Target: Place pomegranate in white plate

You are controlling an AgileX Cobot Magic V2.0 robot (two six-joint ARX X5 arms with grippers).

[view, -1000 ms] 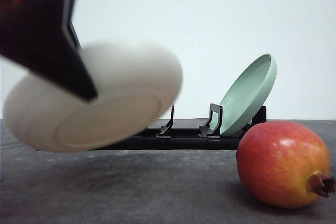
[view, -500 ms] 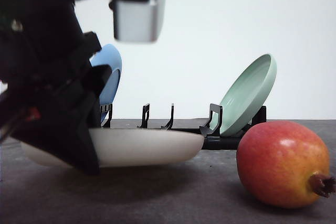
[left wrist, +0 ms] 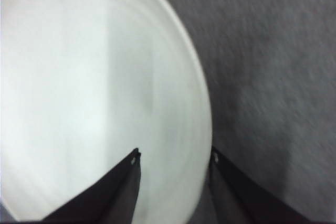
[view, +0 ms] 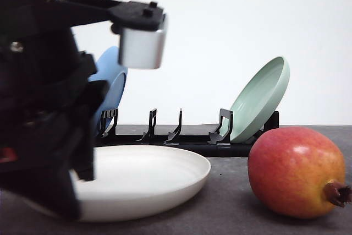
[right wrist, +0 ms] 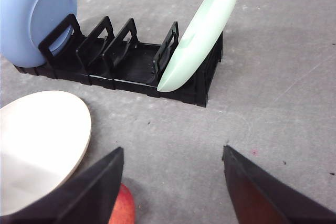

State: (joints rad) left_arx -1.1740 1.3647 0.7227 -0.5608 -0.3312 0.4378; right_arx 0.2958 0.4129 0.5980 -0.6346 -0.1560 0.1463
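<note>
The white plate [view: 148,174] lies low on the dark table at the left, close to flat. My left gripper [left wrist: 175,156] straddles its rim, one finger [left wrist: 123,187] over the plate's inside [left wrist: 94,77] and the other at its outer edge, no longer shut on it. In the front view the left arm [view: 44,136] hides the plate's left part. The pomegranate [view: 297,171], red with yellow-orange patches and a brown crown, rests on the table to the plate's right, apart from it. My right gripper [right wrist: 173,182] hangs open above the table, with the pomegranate [right wrist: 124,205] beside its one finger and the white plate [right wrist: 37,140] nearby.
A black dish rack [view: 181,136] stands behind the plate. A blue plate [view: 113,83] leans in its left end and a pale green plate [view: 261,97] in its right end. The rack [right wrist: 131,66] has several bare slots between them.
The left arm has brought the white plate down from a tilted carry in the air to the table, and the arm has dropped lower. The pomegranate has not moved.
</note>
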